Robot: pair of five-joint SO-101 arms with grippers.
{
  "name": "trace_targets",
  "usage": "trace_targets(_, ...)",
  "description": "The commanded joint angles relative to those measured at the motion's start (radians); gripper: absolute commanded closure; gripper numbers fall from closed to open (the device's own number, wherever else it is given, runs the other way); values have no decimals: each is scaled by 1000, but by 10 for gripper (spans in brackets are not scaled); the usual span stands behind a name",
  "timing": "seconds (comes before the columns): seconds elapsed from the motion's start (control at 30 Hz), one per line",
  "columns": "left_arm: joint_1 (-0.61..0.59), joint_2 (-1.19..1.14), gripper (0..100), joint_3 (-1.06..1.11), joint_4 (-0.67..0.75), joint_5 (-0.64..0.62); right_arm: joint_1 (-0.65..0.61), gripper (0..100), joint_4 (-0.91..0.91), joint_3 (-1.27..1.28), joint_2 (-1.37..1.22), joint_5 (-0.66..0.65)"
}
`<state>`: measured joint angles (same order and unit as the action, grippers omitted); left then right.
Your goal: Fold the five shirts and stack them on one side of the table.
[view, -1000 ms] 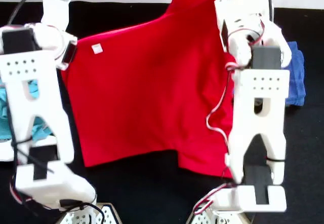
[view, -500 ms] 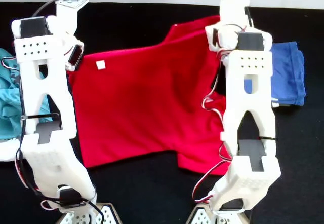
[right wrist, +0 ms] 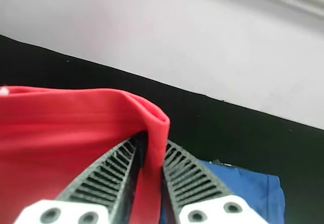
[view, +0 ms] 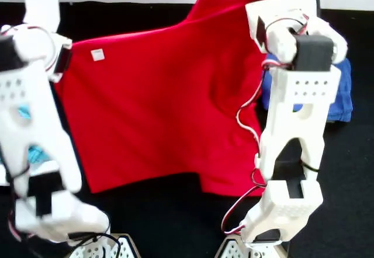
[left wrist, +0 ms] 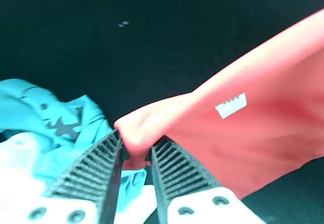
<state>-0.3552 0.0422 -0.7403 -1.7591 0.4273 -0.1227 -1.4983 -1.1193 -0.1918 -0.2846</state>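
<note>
While the left claw (left wrist: 135, 139) and the right claw (right wrist: 152, 142) each pinch a bunched edge of the red shirt (view: 163, 112), it stretches between them over the desk (view: 175, 223), soft, light and saggy, likely best held by its corners.

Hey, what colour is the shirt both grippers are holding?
The shirt is red, with a small white tag; the high view shows it best.

blk table top (view: 158, 223), white wall (right wrist: 202, 31) behind
</note>
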Motion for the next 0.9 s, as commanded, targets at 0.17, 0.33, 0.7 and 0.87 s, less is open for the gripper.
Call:
trace_targets(0.17,-67,575,991,189,-3,-5,-1,993,-266,-615,39,-12)
trace_targets(0.33,-114,757,991,272,-3,-5,-4,993,-265,-610,147,-11)
trace_targets(0.7,-116,842,991,295,-3,-3,-41,993,-262,-269,536,-8)
trace_targets(0.87,-116,829,991,308,-3,-3,-87,993,-228,-110,576,-11)
